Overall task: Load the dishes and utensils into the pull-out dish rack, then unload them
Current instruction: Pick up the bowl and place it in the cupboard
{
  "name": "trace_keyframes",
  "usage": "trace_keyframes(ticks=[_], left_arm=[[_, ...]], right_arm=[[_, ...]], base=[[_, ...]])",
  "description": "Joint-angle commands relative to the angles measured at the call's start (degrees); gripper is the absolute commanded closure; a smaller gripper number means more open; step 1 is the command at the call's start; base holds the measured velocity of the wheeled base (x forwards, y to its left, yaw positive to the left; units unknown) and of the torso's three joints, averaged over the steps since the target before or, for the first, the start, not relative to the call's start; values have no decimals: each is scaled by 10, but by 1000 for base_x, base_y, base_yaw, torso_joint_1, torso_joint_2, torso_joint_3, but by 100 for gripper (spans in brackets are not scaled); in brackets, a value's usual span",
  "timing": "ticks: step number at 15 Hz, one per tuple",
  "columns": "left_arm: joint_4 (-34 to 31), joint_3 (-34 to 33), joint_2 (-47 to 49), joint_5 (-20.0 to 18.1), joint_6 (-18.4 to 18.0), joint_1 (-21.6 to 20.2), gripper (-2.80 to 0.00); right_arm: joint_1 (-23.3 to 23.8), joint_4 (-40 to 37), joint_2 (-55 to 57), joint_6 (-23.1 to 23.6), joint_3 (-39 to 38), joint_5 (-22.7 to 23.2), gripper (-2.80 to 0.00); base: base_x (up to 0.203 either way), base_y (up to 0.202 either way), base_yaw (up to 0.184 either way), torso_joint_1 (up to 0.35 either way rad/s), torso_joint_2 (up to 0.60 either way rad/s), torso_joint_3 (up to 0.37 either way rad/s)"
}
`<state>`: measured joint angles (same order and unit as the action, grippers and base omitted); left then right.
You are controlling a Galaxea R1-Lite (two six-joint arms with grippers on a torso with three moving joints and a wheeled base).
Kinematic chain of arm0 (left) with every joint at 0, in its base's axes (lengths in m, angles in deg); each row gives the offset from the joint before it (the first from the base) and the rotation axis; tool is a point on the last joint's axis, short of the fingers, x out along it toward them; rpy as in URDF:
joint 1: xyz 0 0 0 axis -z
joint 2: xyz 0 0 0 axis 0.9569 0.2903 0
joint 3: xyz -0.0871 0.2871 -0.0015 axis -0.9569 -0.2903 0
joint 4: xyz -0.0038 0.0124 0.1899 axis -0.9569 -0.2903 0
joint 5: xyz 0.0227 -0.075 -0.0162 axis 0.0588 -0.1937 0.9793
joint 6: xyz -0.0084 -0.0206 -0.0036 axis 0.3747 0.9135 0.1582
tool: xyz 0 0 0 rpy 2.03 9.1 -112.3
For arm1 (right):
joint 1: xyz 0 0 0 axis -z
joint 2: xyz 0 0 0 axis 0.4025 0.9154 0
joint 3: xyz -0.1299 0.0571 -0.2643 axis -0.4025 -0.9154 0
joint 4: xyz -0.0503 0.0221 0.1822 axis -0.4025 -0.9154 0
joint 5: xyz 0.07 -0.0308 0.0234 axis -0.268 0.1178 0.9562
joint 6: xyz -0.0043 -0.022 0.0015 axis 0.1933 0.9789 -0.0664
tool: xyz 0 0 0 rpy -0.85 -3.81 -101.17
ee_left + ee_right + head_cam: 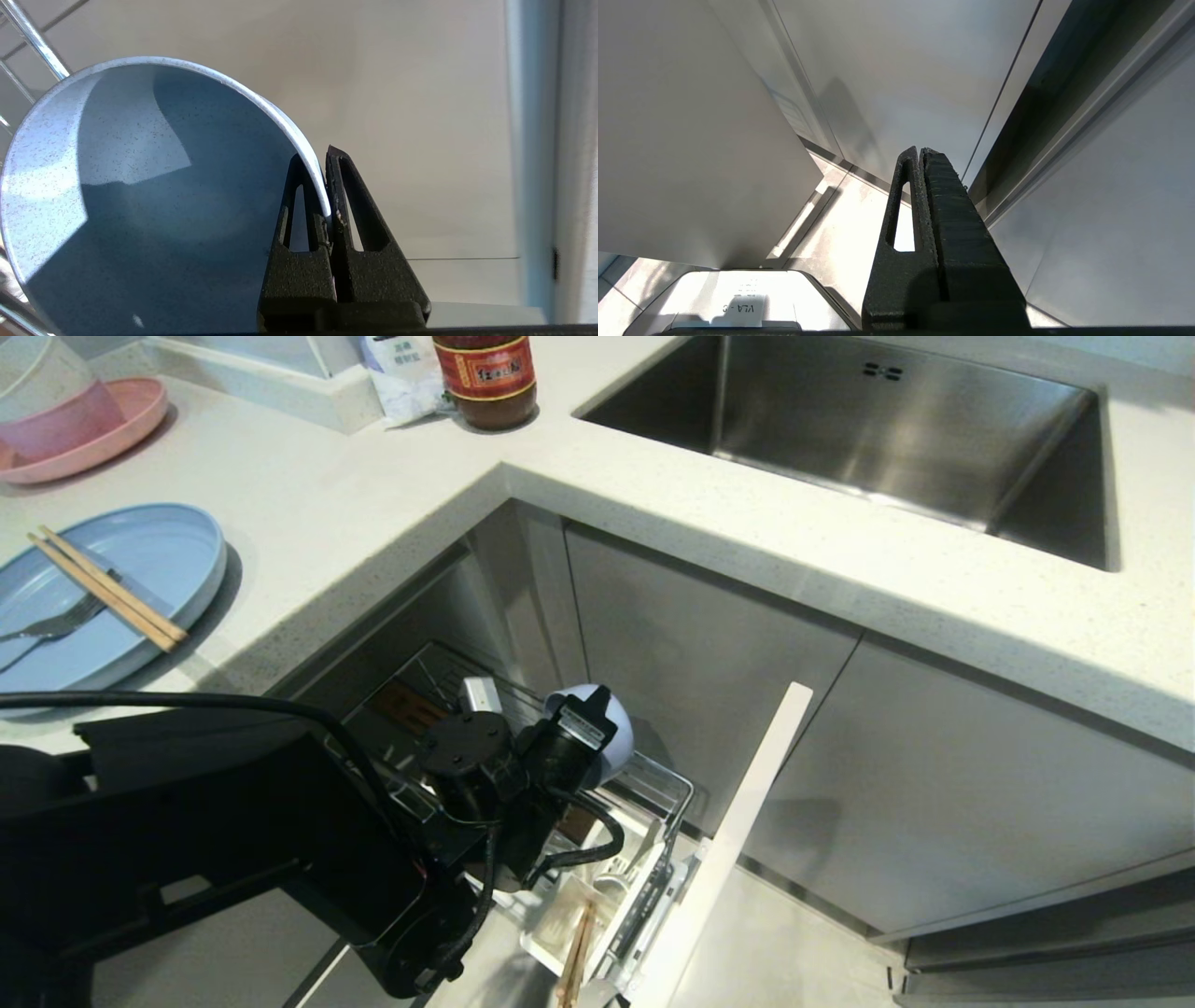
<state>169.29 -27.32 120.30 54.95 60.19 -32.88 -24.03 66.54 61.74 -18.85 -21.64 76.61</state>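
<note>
Blue plate with fork and chopsticks waits on the surface. My left gripper fingers clamp the blue bowl rim over the wire rack. I'd keep it tilted, seat it between prongs. Right gripper: fingers together, parked.

Bowl mostly behind left arm; plate cut off.

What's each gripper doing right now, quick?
Left gripper: shut on the rim of the small light-blue round plastic bowl, over the chrome wire dish rack.
Right gripper: shut, empty.
</note>
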Motion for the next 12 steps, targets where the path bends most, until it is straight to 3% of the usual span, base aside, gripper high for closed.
trace_keyframes(ticks=[1, 12], left_arm=[[6, 0, -4, 0, 19, -1, 0], [6, 10, 43, -19, 62, -16, 0]], right_arm=[[-1, 0, -2, 0, -1, 0, 0], [0, 0, -2, 0, -1, 0, 0]], base=[[0, 0, 0, 0, 0, 0], [0, 0, 0, 0, 0, 0]])
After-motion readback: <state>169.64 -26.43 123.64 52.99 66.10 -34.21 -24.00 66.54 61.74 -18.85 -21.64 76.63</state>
